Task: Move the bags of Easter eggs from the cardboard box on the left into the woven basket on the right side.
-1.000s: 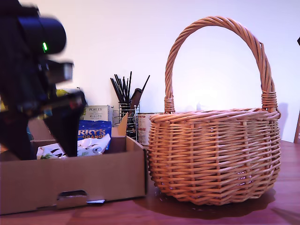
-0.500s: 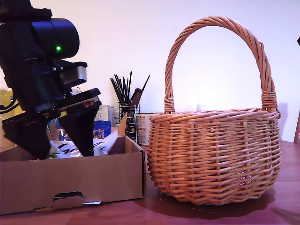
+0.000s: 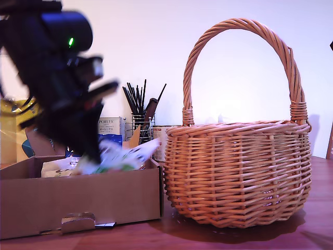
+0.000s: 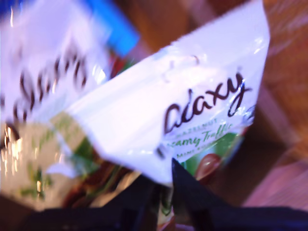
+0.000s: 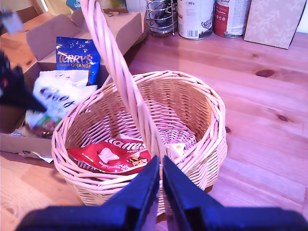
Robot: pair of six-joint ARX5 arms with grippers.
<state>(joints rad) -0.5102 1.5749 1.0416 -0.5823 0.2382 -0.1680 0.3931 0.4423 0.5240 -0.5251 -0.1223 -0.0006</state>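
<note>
My first gripper [image 3: 92, 154] is shut on a white and green "Galaxy" packet [image 3: 124, 155], blurred with motion, just above the cardboard box [image 3: 78, 198] at the exterior view's left. In the first wrist view the packet [image 4: 192, 115] sits pinched between the black fingers [image 4: 190, 197], with another white packet [image 4: 43, 91] blurred to the left of it. The blue "Terry's Orange" packet [image 5: 77, 60] lies in the box [image 5: 14, 139]. A red packet [image 5: 110, 156] lies inside the woven basket [image 5: 211, 110]. My second gripper [image 5: 161, 190] hangs shut above the basket's handle [image 5: 120, 82], holding nothing.
Behind the box stand a wire utensil holder [image 3: 139, 125], a white "Porlex" carton [image 3: 110, 125] and a yellow pack [image 3: 13, 125]. Cans [image 5: 195, 17] and a patterned carton [image 5: 272, 21] stand at the back of the wooden table [image 5: 269, 96]. The basket [image 3: 239, 172] is taller than the box.
My first gripper dipped into the box, shut on the white packet and now lifts it toward the basket's side. The second gripper and the basket have not moved.
</note>
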